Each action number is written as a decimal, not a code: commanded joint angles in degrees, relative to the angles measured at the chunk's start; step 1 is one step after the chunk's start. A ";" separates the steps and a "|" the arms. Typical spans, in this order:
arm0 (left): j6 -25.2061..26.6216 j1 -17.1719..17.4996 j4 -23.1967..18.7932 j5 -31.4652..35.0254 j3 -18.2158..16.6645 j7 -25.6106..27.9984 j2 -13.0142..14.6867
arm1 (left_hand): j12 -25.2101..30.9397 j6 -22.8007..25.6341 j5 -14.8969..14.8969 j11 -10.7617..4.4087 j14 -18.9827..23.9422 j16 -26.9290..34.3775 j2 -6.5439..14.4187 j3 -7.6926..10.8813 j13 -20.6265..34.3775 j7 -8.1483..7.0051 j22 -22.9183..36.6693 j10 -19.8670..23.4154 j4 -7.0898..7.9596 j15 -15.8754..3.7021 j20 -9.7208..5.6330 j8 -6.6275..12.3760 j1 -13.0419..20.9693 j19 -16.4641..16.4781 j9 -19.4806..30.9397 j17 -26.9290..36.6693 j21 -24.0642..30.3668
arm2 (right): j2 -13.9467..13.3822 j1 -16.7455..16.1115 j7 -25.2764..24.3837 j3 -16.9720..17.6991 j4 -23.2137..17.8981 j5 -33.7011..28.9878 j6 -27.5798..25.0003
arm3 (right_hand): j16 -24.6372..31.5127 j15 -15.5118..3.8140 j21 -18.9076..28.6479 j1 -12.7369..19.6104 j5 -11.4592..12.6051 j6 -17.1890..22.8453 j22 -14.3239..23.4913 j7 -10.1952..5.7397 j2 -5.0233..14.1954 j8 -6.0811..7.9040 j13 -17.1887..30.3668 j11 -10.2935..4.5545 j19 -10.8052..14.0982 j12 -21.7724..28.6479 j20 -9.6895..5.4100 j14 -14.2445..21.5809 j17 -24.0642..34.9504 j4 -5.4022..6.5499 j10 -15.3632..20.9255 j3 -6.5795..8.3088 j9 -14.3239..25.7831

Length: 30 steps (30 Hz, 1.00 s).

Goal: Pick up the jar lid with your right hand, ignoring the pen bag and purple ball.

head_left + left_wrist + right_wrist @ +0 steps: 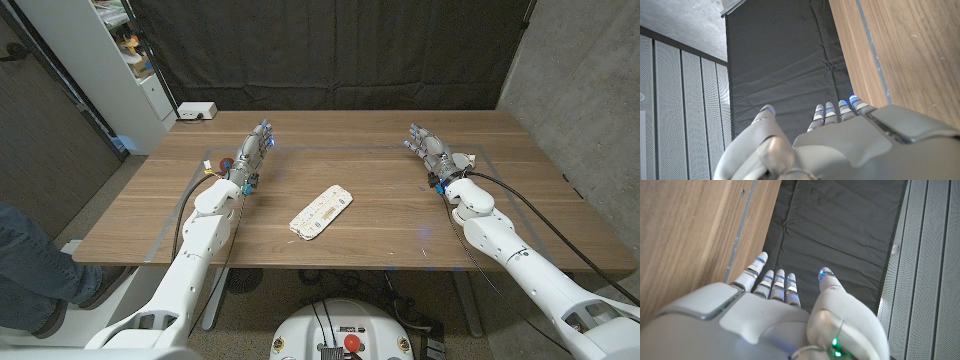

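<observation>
Pen bag (pixel 321 211) on table (pixel 380 190), between both empty hands.

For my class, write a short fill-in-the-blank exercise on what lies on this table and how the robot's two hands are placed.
1. The patterned pen bag lies on the wooden ____.
2. It lies ____ the left hand and the right hand.
3. Both hands hold ____.
4. A white box sits at the far ____ corner.

Missing words: table; between; nothing; left

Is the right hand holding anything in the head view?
No: the right hand holds nothing, fingers extended over the table, well apart from the pen bag.
</observation>
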 commanded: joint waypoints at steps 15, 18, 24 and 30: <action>0.75 -1.67 1.64 3.76 -3.00 -3.17 -2.96 | 0.58 0.14 0.08 -0.21 -0.32 0.18 0.45 0.37 -0.06 0.17 0.24 -0.20 -0.45 -0.03 0.44 0.37 0.69 -0.08 0.20 0.15 -0.38 | -0.41 -0.23 -1.26 0.50 -1.25 -1.41 0.33 | 0.32 -0.01 0.14 0.78 0.31 0.55 0.25 -0.19 0.48 0.33 0.11 -0.24 0.38 0.15 0.15 0.31 -0.30 -0.20 0.34 0.00 -0.01; 0.79 -1.60 1.44 3.75 -3.27 -2.99 -3.08 | 0.59 0.10 0.07 -0.13 -0.34 0.17 0.49 0.36 -0.10 0.22 0.25 -0.20 -0.49 0.03 0.50 0.35 0.70 -0.05 0.20 0.15 -0.43 | -0.43 -0.14 -1.26 0.54 -1.17 -1.49 0.36 | 0.32 0.01 0.14 0.80 0.32 0.55 0.25 -0.21 0.50 0.33 0.10 -0.18 0.38 0.13 0.12 0.31 -0.34 -0.22 0.30 -0.01 -0.02; 1.02 -1.55 1.23 3.97 -3.37 -3.08 -3.05 | 0.59 0.15 0.06 -0.25 -0.34 0.16 0.54 0.36 -0.15 0.17 0.25 -0.22 -0.56 -0.02 0.46 0.36 0.73 -0.01 0.20 0.15 -0.50 | -0.57 -0.04 -1.16 0.51 -0.89 -2.01 0.86 | 0.33 0.02 0.13 0.84 0.32 0.55 0.25 -0.22 0.58 0.32 0.08 -0.17 0.35 0.15 0.13 0.30 -0.43 -0.25 0.34 -0.05 -0.04; 1.01 -1.68 1.35 4.07 -3.30 -3.17 -3.20 | 0.59 0.16 0.04 -0.27 -0.35 0.15 0.57 0.35 -0.19 0.14 0.26 -0.22 -0.62 -0.03 0.48 0.36 0.75 0.01 0.20 0.15 -0.58 | -0.67 -0.09 -1.30 0.78 -0.77 -2.07 1.15 | 0.35 0.04 0.12 0.89 0.32 0.58 0.25 -0.23 0.64 0.33 0.07 -0.30 0.34 0.11 0.13 0.32 -0.51 -0.28 0.26 -0.07 -0.06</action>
